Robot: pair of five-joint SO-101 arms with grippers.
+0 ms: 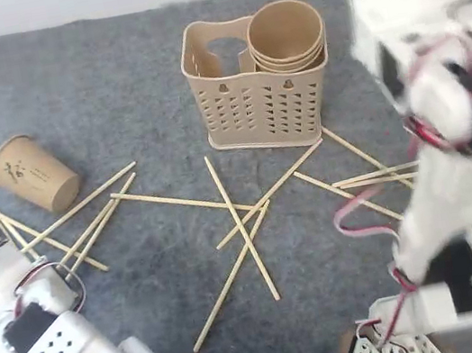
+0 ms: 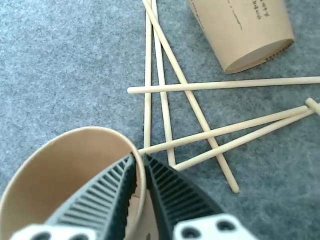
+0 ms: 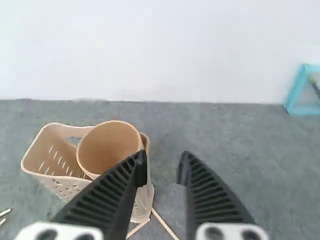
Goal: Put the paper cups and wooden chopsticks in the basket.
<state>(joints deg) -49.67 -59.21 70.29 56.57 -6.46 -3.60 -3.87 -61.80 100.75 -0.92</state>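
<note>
Cup [image 2: 65, 175]: looks light, thin, crushable; best held at rim.
Left claw [image 2: 139, 159]: pinching that rim, near left.
Right claw [image 3: 162, 156]: open, right of basket [image 3: 47, 160].

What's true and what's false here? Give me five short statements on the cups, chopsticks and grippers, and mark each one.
1. Stacked cups sit inside the basket. True.
2. The left gripper is open and empty. False: it is shut on the rim of a held cup.
3. Every chopstick is in the basket. False: the chopsticks lie scattered on the grey mat.
4. A tipped cup lies on its side on the grey mat. True.
5. The right gripper holds a chopstick. False: it is open with nothing between its fingers.
</note>
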